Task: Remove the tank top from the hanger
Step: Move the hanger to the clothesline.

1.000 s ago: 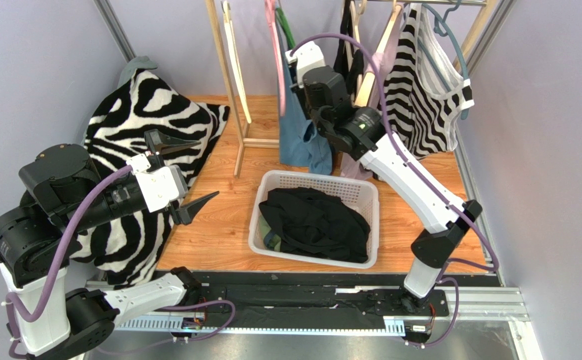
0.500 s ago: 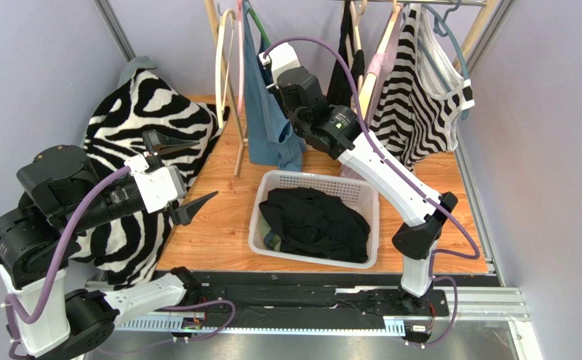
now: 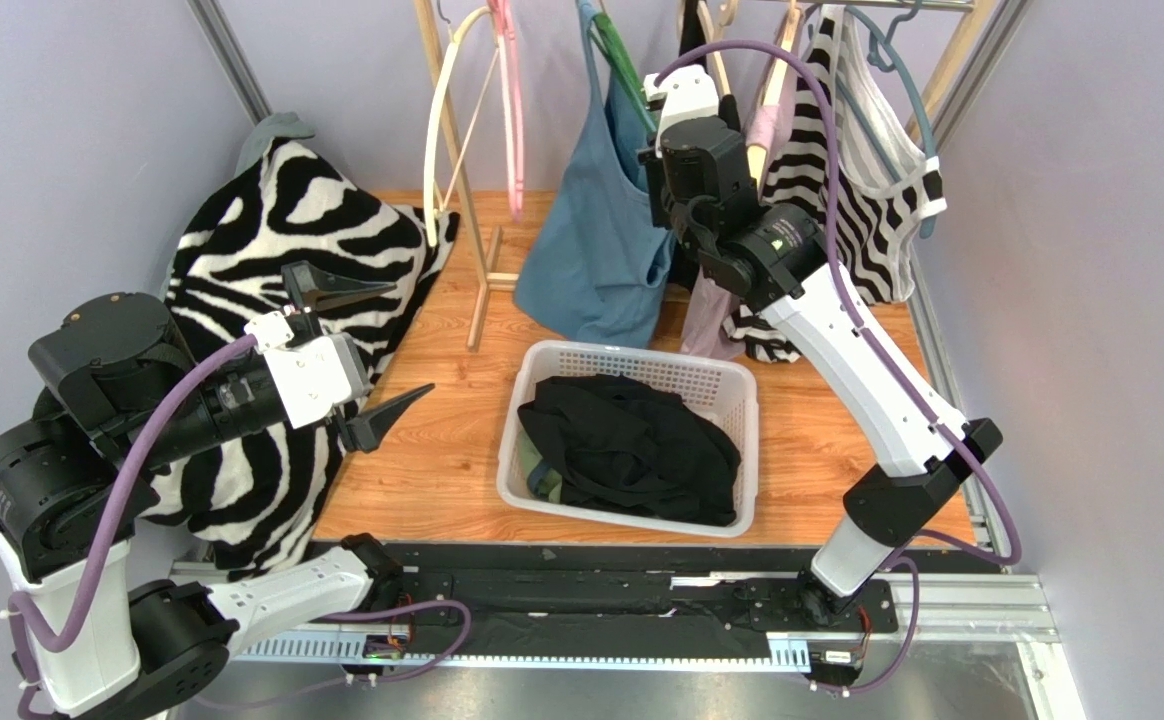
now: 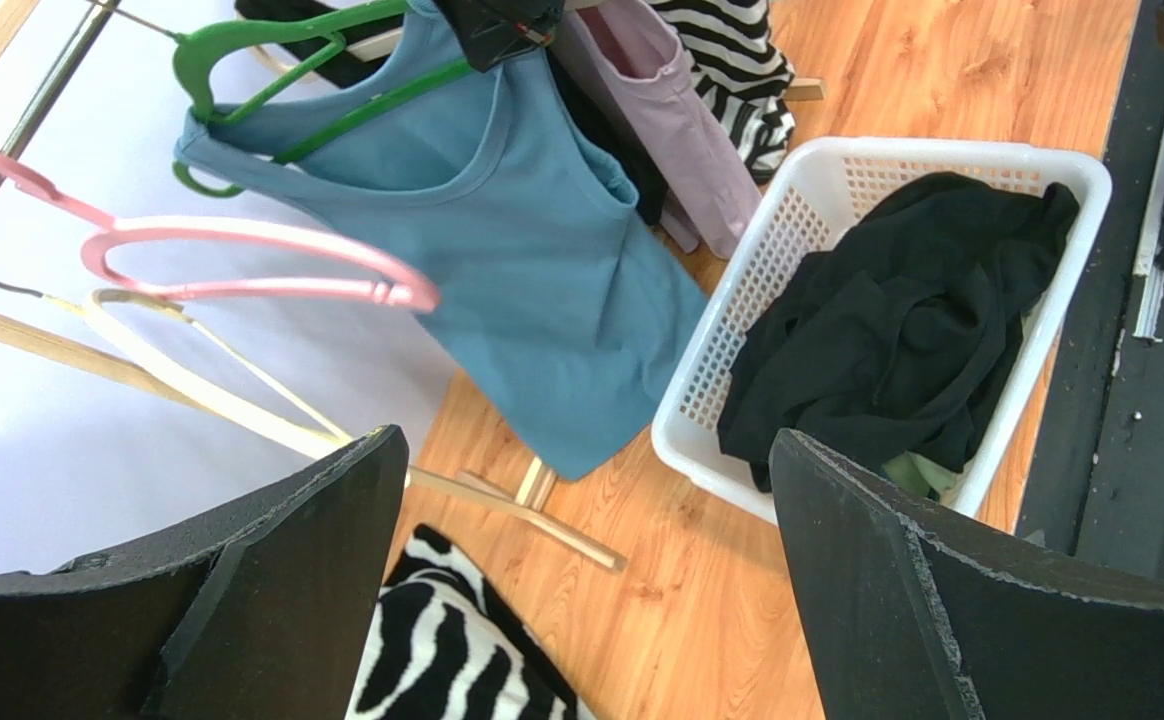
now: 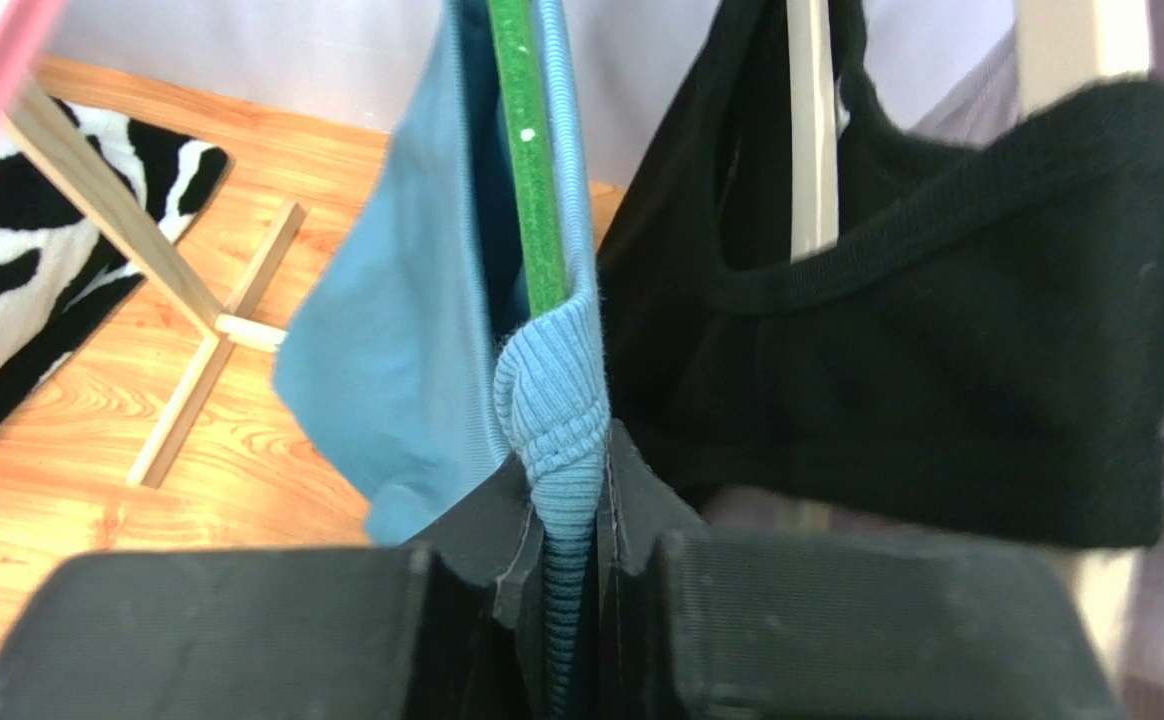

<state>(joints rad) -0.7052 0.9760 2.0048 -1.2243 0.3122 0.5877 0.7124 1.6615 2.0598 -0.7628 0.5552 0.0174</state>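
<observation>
A blue tank top [image 3: 596,255] hangs from a green hanger [image 3: 618,53] on the rail, with its body spread out to the left above the basket. My right gripper [image 3: 666,147] is shut on the shoulder strap at the garment's right side. In the right wrist view the ribbed blue strap [image 5: 555,405] is pinched in that gripper [image 5: 566,495], and the green hanger arm [image 5: 525,165] runs up just above it. My left gripper [image 3: 378,348] stands wide open over the floor at the left, holding nothing. The left wrist view shows the tank top [image 4: 543,255] and hanger [image 4: 288,60] ahead of it.
A white basket [image 3: 536,375] holding black clothes sits below the rail. A zebra cushion [image 3: 288,225] lies at the left. Empty pink [image 3: 510,60] and cream [image 3: 446,135] hangers, a black top [image 5: 919,345] and a striped garment [image 3: 829,195] share the wooden rack.
My right gripper swung left with the tank top, then back right and higher. The garment now fans out to the left. The left arm has barely moved.
</observation>
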